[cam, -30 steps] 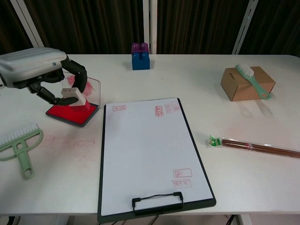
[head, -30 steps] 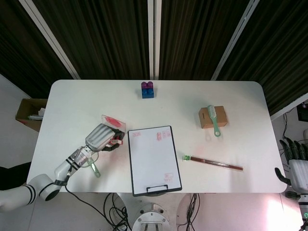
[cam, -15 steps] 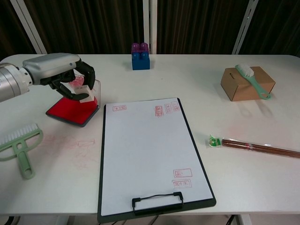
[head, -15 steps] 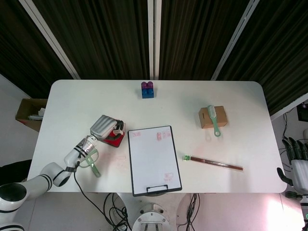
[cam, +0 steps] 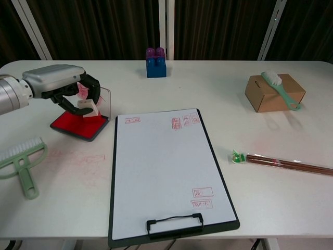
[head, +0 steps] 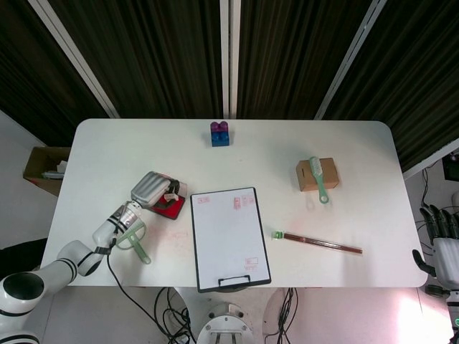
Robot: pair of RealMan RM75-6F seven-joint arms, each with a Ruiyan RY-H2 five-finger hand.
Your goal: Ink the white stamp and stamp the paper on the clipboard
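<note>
White stamp, at the frame's left, sits pinched in the left hand over the red ink pad, seemingly to load ink; the right hand hangs idle, fingers apart, empty.

The right robot hand is cut off by the head view's edge, its state unclear.

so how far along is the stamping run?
Done: the left hand holds the white stamp. In hand: inking, with the stamp down at the red ink pad. Left: carrying it to the paper on the clipboard and pressing; prints already there can't be tied to this run.
</note>
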